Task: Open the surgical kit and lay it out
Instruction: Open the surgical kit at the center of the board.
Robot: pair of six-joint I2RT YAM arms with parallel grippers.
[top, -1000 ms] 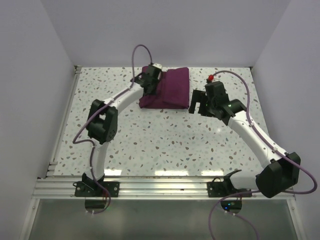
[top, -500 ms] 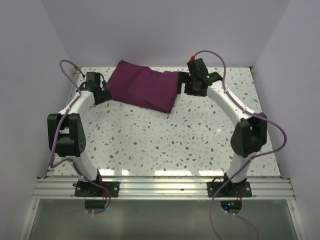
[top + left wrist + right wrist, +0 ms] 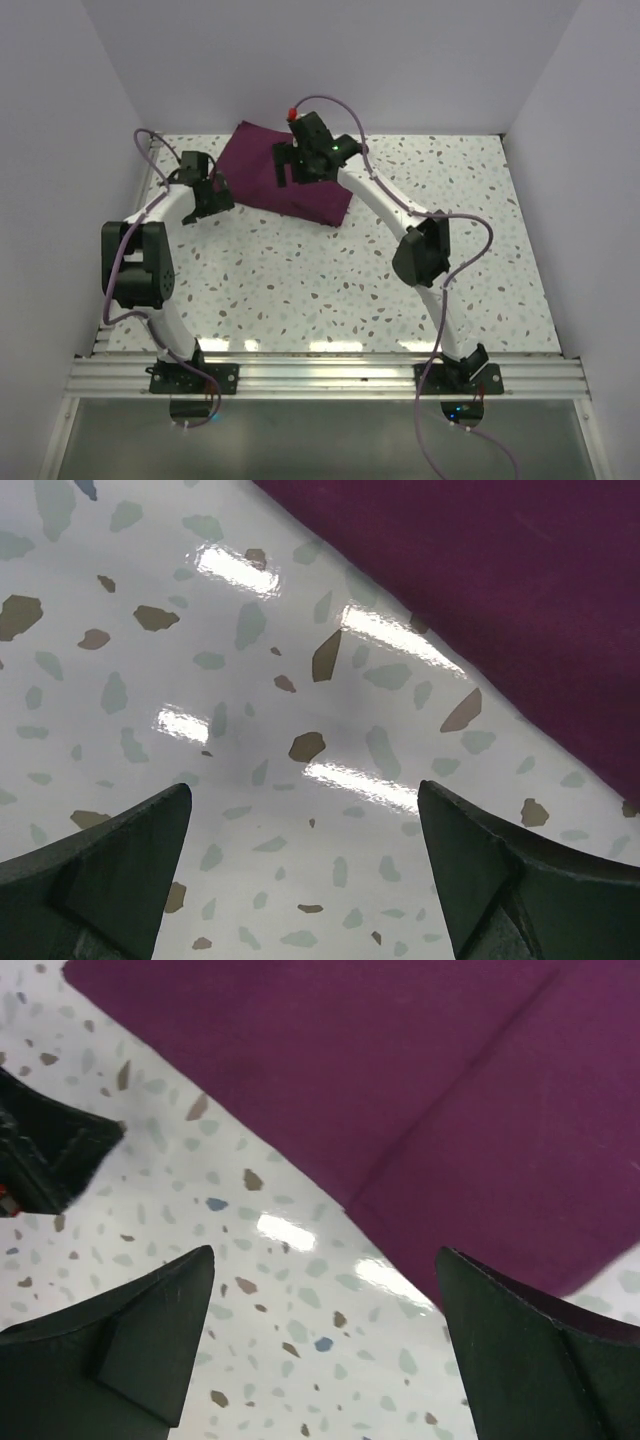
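Both sets of jaws gape empty, your left gripper (image 3: 305, 810) just off the purple cloth (image 3: 250, 165) in the overhead view's upper middle, right gripper (image 3: 325, 1270) over it, so pinch one loose fold edge low and peel outward.

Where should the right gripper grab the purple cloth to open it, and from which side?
Probably the flap corner on the cloth's edge, where the fold line ends. Come down from the table side: the cloth lies flat, so only that edge offers a lip, and the open right gripper hangs over the cloth.
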